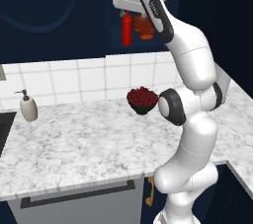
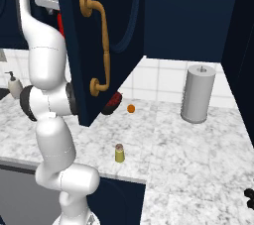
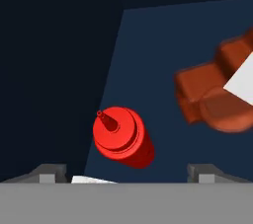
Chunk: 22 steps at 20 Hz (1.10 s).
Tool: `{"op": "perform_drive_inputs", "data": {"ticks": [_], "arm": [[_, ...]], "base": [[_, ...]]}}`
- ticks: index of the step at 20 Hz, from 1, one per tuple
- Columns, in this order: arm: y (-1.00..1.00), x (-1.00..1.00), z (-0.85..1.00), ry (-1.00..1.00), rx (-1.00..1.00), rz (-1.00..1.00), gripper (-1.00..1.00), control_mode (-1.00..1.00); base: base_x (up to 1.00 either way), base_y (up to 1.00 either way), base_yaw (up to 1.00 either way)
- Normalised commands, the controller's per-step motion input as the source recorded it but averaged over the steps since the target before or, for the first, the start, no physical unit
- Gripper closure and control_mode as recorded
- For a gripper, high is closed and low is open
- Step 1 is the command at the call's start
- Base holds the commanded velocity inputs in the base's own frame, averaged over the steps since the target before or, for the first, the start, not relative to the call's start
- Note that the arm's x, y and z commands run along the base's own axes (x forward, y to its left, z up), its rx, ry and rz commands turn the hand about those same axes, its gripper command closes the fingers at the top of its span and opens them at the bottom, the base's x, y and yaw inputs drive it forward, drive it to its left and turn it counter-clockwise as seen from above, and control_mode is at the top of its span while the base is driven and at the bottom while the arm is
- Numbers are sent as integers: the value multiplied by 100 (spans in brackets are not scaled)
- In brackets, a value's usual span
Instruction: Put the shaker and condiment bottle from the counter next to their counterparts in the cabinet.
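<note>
The slim red condiment bottle (image 1: pixel 127 29) stands upright on the shelf inside the dark navy cabinet (image 1: pixel 89 30), just left of the squat brown bottle (image 1: pixel 145 28). My gripper (image 1: pixel 126 15) hovers right above the red bottle's nozzle. In the hand view the condiment bottle (image 3: pixel 121 136) sits below and between the fingertips (image 3: pixel 49 173), which stand wide apart without touching it, so the gripper (image 3: pixel 126 173) is open. The brown bottle (image 3: pixel 217 99) lies to its right. The olive-yellow shaker (image 2: pixel 119 153) stands on the marbled counter (image 2: pixel 188 149) near its front edge.
The open cabinet door (image 2: pixel 99 45) with a brass handle hangs over the counter. A bowl of red fruit (image 1: pixel 142 99) sits by the backsplash, a soap dispenser (image 1: pixel 28 107) at the left near the sink. A paper towel roll (image 2: pixel 198 92) and a small orange ball (image 2: pixel 131 108) stand further right.
</note>
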Motion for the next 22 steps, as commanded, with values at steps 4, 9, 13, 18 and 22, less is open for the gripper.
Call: {"op": "perform_drive_inputs", "data": {"ticks": [4, 9, 13, 18, 22], "arm": [[3, -4, 36, -1, 0, -1, -100, -100], [5, -61, -18, -4, 0, -7, -100, -100], [3, -100, -48, -15, 0, -17, -100, -100], [2, -100, -50, -19, 0, -18, -100, -100], [0, -32, -5, -3, 0, -7, -100, -100]], "base": [[0, 0, 0], [0, 0, 0], [0, 0, 0], [0, 0, 0], [0, 0, 0]]}}
